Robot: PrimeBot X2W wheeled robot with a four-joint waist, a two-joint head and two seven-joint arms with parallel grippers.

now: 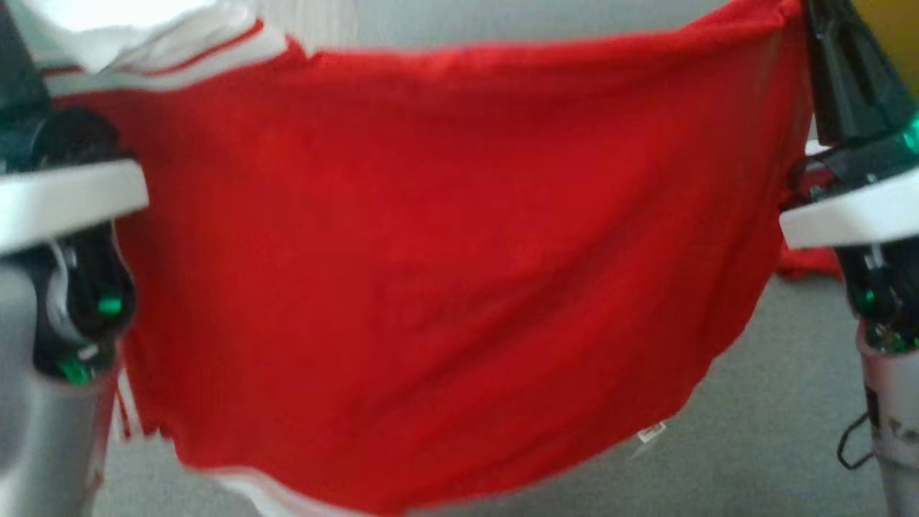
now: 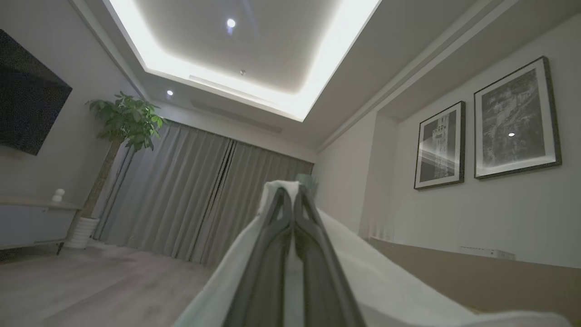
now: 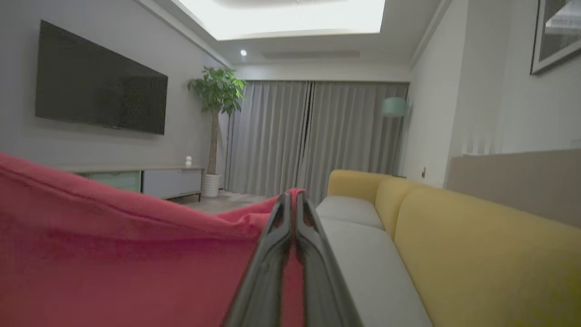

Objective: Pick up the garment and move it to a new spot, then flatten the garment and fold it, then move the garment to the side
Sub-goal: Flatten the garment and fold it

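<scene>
While the left claw (image 2: 293,195) is pinched fully shut on a white edge of the garment (image 1: 445,251), the right claw (image 3: 293,199) is likewise shut tight, with red cloth caught between its fingers. In the left wrist view the white fabric folds over the fingertips and falls away below them. In the right wrist view the red cloth spreads off to the left from the grip, with a yellow sofa (image 3: 454,236) to the right.

From the head view the garment hangs in the air between the two arms, stretched wide like a sheet, its top edge fairly taut and rising slightly to the right. It is bright red with soft diagonal creases. A white band (image 1: 165,61) with a thin red stripe runs along the upper left corner, and more white trim shows at the bottom hem. A small white label (image 1: 652,432) sticks out at the lower right edge. A grey surface (image 1: 775,402) lies below it; the picture is blurred.
</scene>
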